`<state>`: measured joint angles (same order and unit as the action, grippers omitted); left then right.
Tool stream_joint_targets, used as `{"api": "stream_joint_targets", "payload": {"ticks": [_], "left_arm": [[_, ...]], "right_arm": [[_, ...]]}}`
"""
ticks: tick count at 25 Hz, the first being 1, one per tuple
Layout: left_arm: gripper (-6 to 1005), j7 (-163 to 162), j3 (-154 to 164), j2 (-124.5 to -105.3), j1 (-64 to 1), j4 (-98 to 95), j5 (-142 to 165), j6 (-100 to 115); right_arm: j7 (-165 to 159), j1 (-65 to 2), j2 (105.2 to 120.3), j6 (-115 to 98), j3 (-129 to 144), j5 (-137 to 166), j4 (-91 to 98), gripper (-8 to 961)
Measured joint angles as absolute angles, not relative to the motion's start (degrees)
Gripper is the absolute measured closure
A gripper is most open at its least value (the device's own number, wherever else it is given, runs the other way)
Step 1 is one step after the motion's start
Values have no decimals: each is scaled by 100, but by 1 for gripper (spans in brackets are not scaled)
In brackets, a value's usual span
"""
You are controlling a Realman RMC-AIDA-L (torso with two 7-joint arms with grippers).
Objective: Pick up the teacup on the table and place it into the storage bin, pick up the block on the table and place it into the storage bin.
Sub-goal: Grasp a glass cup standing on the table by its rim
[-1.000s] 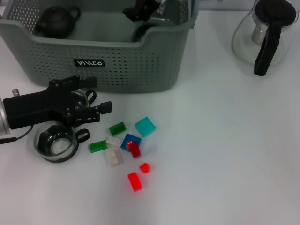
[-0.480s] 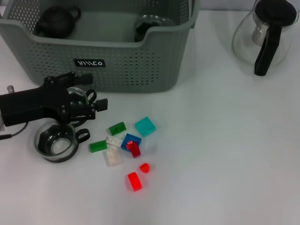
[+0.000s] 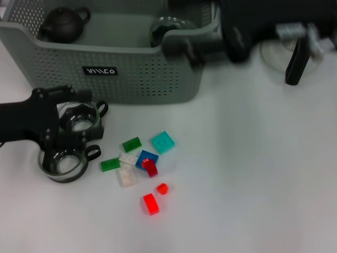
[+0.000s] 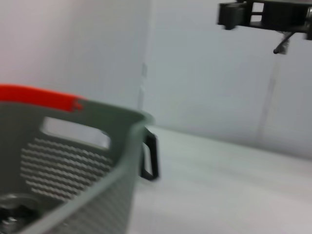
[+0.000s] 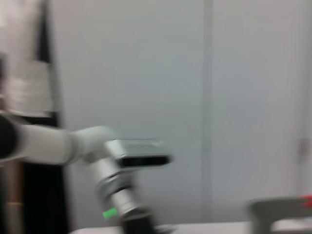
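I see the black left gripper (image 3: 71, 134) over two glass teacups (image 3: 64, 161) before the perforated grey-green plastic storage bin (image 3: 152, 74); finger spread indiscernible. Right gripper (image 3: 197, 50), blurred, at bin rim.

The only lettering I can see is on the small black label (image 3: 100, 70) stuck to the front wall of the storage bin (image 3: 158, 74), toward its left half, below the rim. The white characters are blocky and stylised; I cannot read them as a definite word. Nothing else around the bin carries readable text, numbers or signs.
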<state>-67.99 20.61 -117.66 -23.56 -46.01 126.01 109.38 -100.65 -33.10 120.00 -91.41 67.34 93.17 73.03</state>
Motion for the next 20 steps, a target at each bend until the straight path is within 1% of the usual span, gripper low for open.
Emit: {"api": "stream_joint_targets", "payload": {"ticks": [1,4,7,14,16,20], "left_arm": [[127,-6801,2081,-11758,-2370,-4703,12744,11025],[127,-6803,2193,-11761,-2404,-5085,13199,11232],[126,-6845,2450,-11795,-2371,-5567,13509,11302],[126,-7559,3234,-11831,-2340,-6587,14119,11425],[126,-7800,3457,-11881,-2338,-6828,14403,11419],[127,-7932,3581,-12129,-2328,-7407,14808,11380]], "right_arm": [[-9865,-3279,12001,-9672,6552,9291,7054,161],[-9567,-3268,11982,-10383,6296,9360,6461,162],[-9626,-3294,11955,-10524,6265,9681,6187,162],[-9850,-3585,12014,-10453,6384,10445,5820,164],[-9873,-3684,12006,-10335,6388,10489,5660,165],[-9854,-3823,11982,-10136,6358,10499,5417,166]]}}
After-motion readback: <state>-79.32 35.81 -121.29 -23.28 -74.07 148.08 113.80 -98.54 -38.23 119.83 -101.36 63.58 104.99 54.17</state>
